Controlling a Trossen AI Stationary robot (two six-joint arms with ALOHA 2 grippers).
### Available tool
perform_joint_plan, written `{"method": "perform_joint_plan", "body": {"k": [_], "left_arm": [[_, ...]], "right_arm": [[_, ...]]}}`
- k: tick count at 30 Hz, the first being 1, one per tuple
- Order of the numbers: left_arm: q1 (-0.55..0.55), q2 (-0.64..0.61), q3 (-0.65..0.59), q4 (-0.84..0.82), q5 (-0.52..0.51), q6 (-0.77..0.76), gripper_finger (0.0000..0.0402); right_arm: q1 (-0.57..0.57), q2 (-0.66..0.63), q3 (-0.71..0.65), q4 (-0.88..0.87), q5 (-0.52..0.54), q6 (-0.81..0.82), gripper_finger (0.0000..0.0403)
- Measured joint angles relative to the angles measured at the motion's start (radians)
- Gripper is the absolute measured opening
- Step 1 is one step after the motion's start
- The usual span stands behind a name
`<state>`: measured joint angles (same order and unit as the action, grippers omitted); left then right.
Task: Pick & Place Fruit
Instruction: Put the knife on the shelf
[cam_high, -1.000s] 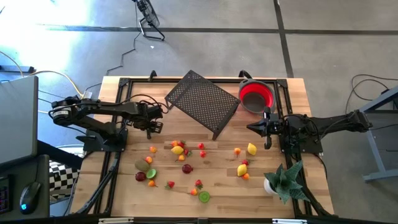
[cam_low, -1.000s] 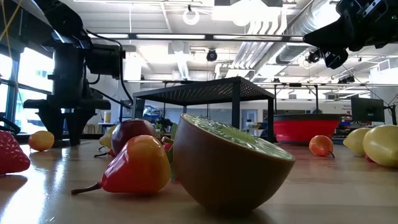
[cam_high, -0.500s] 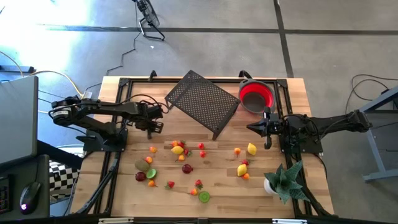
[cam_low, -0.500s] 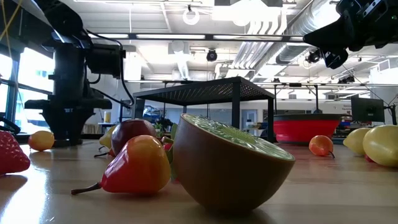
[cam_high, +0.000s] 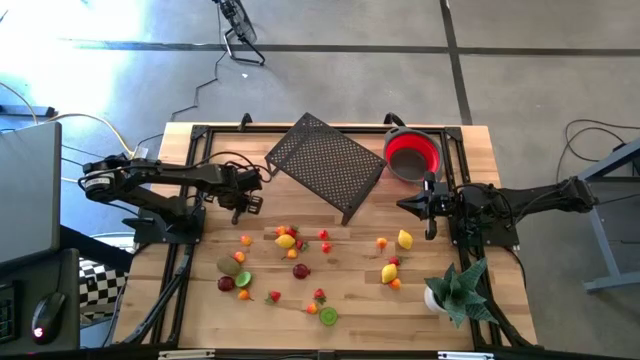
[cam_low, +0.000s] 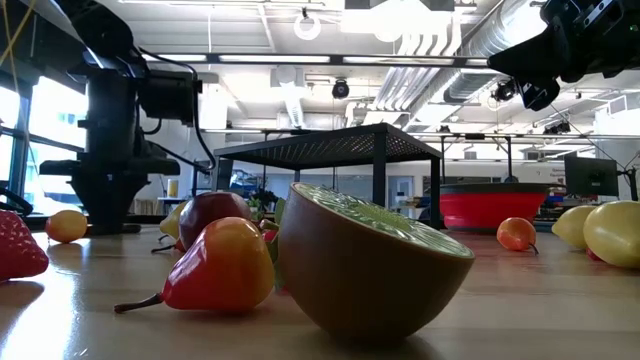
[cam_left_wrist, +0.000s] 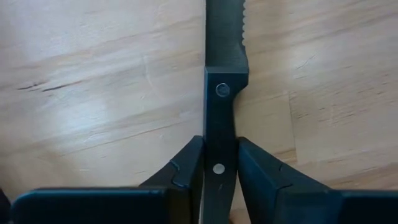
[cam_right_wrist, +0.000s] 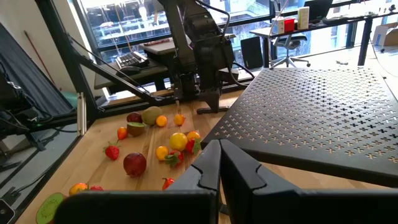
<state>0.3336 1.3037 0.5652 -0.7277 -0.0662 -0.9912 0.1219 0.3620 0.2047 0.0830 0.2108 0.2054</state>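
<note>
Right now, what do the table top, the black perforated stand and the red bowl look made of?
Table top: pale wood planks, smooth, lightly glossy; grain and seams show.
Black perforated stand: looks like matte black sheet metal, punched with small holes, on thin legs.
Red bowl: likely plastic or silicone; uniform bright red with a grey rim.

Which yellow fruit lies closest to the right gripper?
The lemon, just below the right gripper in the high view; the other yellow fruits lie farther away.
</note>
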Motion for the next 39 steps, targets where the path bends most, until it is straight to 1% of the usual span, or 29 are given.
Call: {"method": "perform_joint_plan", "body": {"k": [6,10,19,25,32,39], "left_arm": [[0.0,-0.016,0.0,-0.003,-0.016,0.016,0.0072],[0.0,-0.054,-0.005,-0.014,-0.028,0.022,0.0072],[0.0,-0.215,-0.004,-0.114,-0.081,0.01,0.0072],[0.0,-0.327,0.001,-0.118,-0.105,0.014,0.0072],[0.0,-0.428,0.101,-0.192,-0.174,0.06,0.0072],[0.0,-0.462,0.245,-0.195,-0.207,0.17,0.0072]], "right_arm": [[0.0,0.0,0.0,0.0,0.0,0.0,0.0002],[0.0,0.0,0.0,0.0,0.0,0.0,0.0002],[0.0,0.0,0.0,0.0,0.0,0.0,0.0002],[0.0,0.0,0.0,0.001,0.0,0.0,0.0002],[0.0,0.0,0.0,0.002,0.0,0.0,0.0002],[0.0,0.0,0.0,0.003,0.0,0.0,0.0002]]}}
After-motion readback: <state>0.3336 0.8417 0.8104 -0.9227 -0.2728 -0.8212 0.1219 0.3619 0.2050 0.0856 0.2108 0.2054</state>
